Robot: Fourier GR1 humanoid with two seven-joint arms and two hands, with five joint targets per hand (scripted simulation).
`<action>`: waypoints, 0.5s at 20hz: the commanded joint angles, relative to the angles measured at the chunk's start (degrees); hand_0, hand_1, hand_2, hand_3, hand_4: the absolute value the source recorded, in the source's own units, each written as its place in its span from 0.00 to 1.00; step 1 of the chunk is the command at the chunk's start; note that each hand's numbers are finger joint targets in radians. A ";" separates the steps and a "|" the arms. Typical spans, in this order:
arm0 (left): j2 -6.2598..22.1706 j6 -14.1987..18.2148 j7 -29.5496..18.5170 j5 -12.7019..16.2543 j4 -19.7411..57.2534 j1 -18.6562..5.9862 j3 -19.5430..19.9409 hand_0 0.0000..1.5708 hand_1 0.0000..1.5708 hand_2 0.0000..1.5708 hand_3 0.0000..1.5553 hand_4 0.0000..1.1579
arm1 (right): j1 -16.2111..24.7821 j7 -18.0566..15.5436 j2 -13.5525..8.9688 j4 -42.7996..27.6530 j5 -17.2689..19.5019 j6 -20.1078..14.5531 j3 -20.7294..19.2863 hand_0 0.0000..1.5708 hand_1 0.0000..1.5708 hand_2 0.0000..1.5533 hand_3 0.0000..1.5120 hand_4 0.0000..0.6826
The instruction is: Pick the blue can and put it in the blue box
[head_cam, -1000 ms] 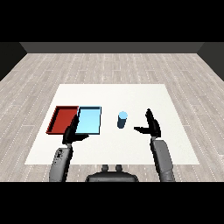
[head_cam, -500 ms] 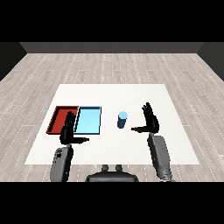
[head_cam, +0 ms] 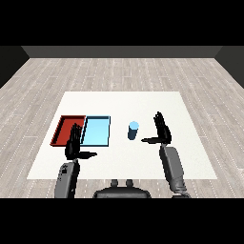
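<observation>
Blue can (head_cam: pixel 133 130) upright on the white table (head_cam: pixel 124 102), between the light blue tray (head_cam: pixel 96 132) and the right hand (head_cam: pixel 162 131). Right hand open, fingers straight, thumb toward the can, apart from it. Left hand (head_cam: pixel 75 145) open, empty, overlapping the red tray (head_cam: pixel 67 127)'s near edge.

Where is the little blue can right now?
In the head view the blue can stands upright on the white table, just right of the light blue tray and left of the open right hand, which is not touching it.

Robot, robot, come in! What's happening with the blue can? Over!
Both hands open: left hand, right hand. Blue can upright on table, untouched. Nothing blocks blue tray.
</observation>
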 commanded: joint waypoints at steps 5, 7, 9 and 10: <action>0.02 0.14 0.95 -0.43 0.37 -1.10 -0.66 0.00 0.00 0.00 0.00 0.00 | -1.66 1.92 0.46 2.75 -1.76 -0.52 -0.12 0.00 0.00 0.00 0.00 0.00; -0.53 -0.68 0.24 0.64 -1.03 0.90 -0.89 0.00 0.00 0.00 0.00 0.00 | -6.67 -0.81 -1.72 12.20 -2.75 1.83 -3.12 0.00 0.00 0.00 0.00 0.00; -1.80 1.41 0.30 -0.70 2.15 -2.47 -1.48 0.00 0.00 0.00 0.00 0.00 | -5.16 -1.28 0.62 11.67 -3.27 0.95 -2.08 0.00 0.00 0.00 0.00 0.00; -0.84 1.98 2.74 0.57 0.52 -3.87 0.03 0.00 0.00 0.00 0.00 0.00 | -5.48 -1.68 0.44 13.50 -3.00 1.52 -1.81 0.00 0.00 0.00 0.00 0.00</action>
